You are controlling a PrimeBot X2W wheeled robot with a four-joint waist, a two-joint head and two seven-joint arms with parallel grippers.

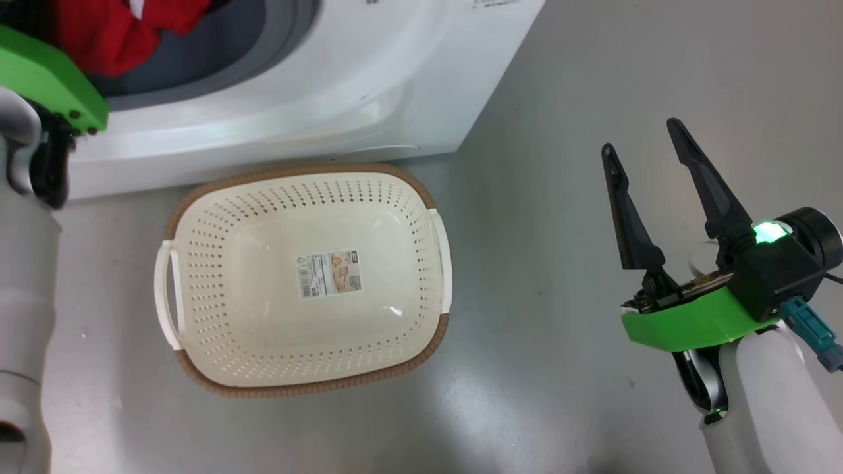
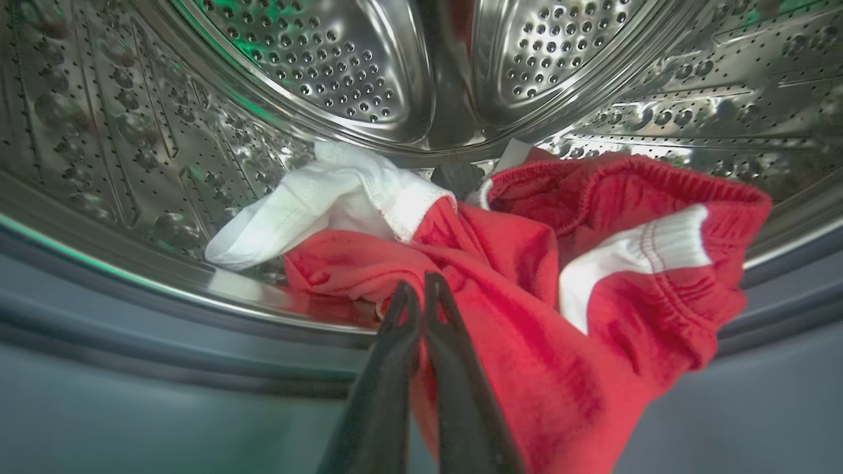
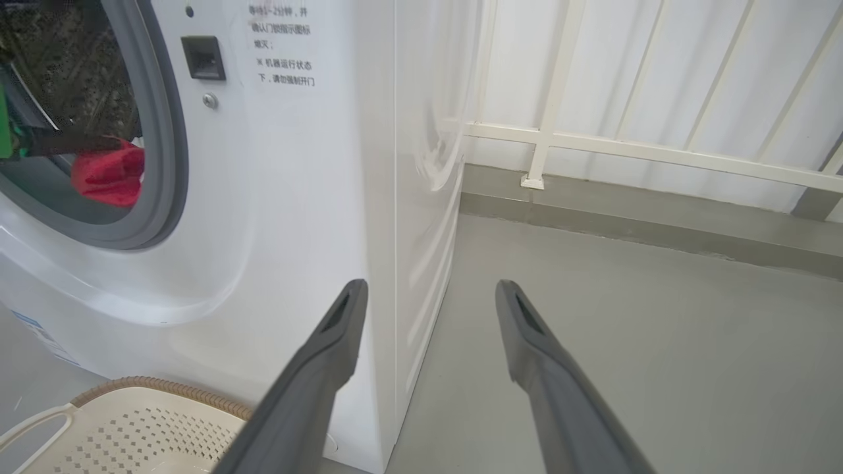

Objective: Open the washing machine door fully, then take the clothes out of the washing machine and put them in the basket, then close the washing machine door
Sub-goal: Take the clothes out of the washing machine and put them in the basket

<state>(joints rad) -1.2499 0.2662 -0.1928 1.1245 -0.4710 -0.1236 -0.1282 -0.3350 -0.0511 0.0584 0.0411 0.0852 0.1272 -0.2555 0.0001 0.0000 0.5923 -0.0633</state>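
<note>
The washing machine (image 1: 296,99) stands with its mouth uncovered; its door is out of view. In the left wrist view my left gripper (image 2: 420,284) reaches over the grey gasket (image 2: 132,368) into the steel drum (image 2: 329,66). Its fingers are pressed together on the near edge of the red clothes (image 2: 514,283), with a white garment (image 2: 316,197) behind them. The same red clothes (image 1: 112,33) show at the drum mouth in the head view. The cream basket (image 1: 296,172) sits empty on the floor in front of the machine. My right gripper (image 1: 642,136) hangs open to the basket's right, holding nothing.
My left arm's green wrist cover (image 1: 46,76) is at the machine's mouth. In the right wrist view the open right gripper (image 3: 431,289) points past the washing machine's (image 3: 296,197) corner. Grey floor runs to a white railing (image 3: 593,141). The basket's rim (image 3: 164,388) is at lower left.
</note>
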